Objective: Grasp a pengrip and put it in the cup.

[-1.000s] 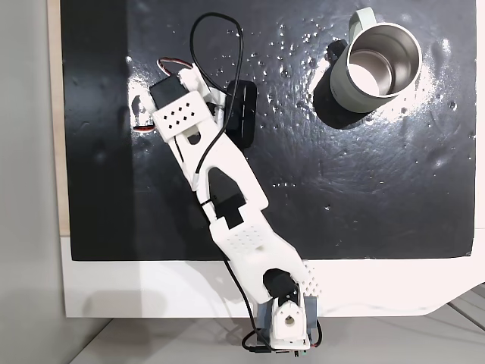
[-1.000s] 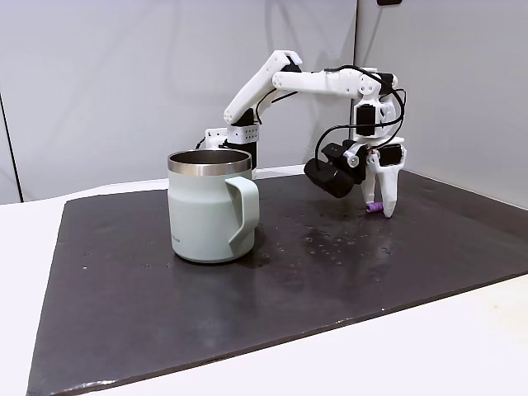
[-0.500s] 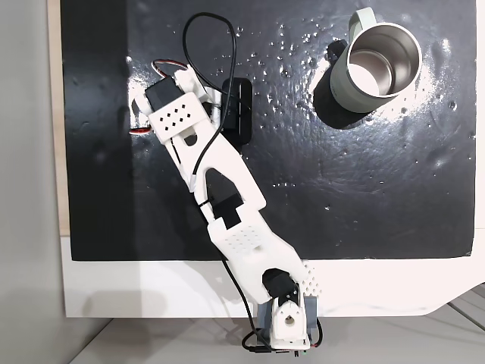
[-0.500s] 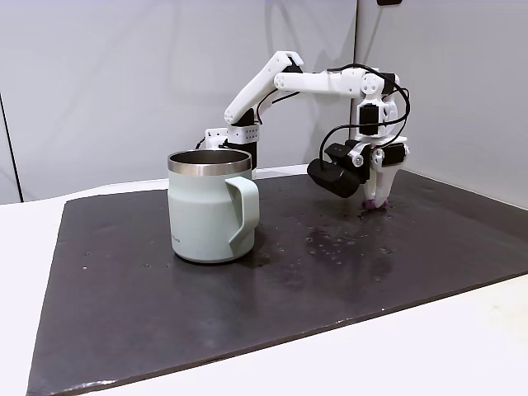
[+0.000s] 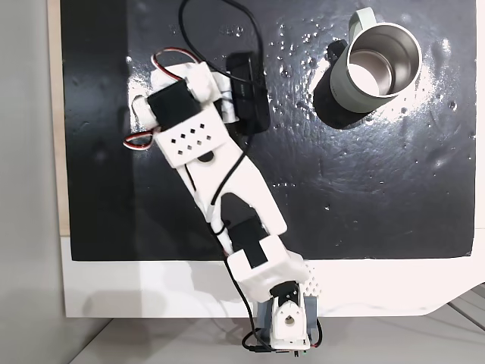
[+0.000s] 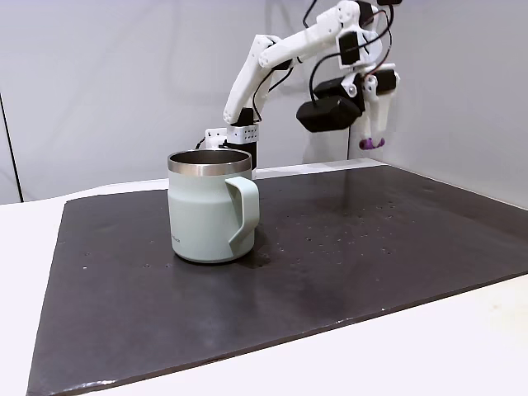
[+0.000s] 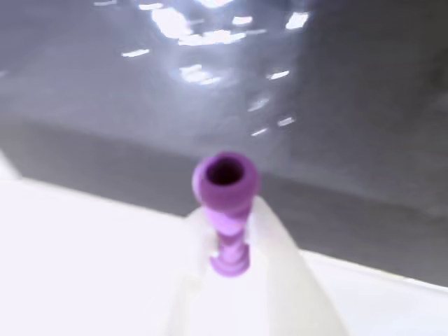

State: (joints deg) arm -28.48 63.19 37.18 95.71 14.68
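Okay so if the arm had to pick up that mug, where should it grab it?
The cup stands upright, mouth open. Best bet is probably the thin steel rim: come straight down, one finger inside, one outside, away from the loop handle, which likely suits two fingers less.

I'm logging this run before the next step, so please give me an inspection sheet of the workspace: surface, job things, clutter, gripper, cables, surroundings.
Surface: black mat, glossy with small shiny specks, lying on a white table.
Job's things: the pengrip, purple, held in the air well above the mat; the wrist view shows its open end. The cup stands upright on the mat, handle toward the camera in a fixed view; nothing visible inside it.
Clutter: nothing seen.
Gripper: the gripper is shut on the pengrip, raised, away from the cup.
Cables: black cable looping above the arm; red and white wires by the wrist.
Surroundings: plain grey wall.
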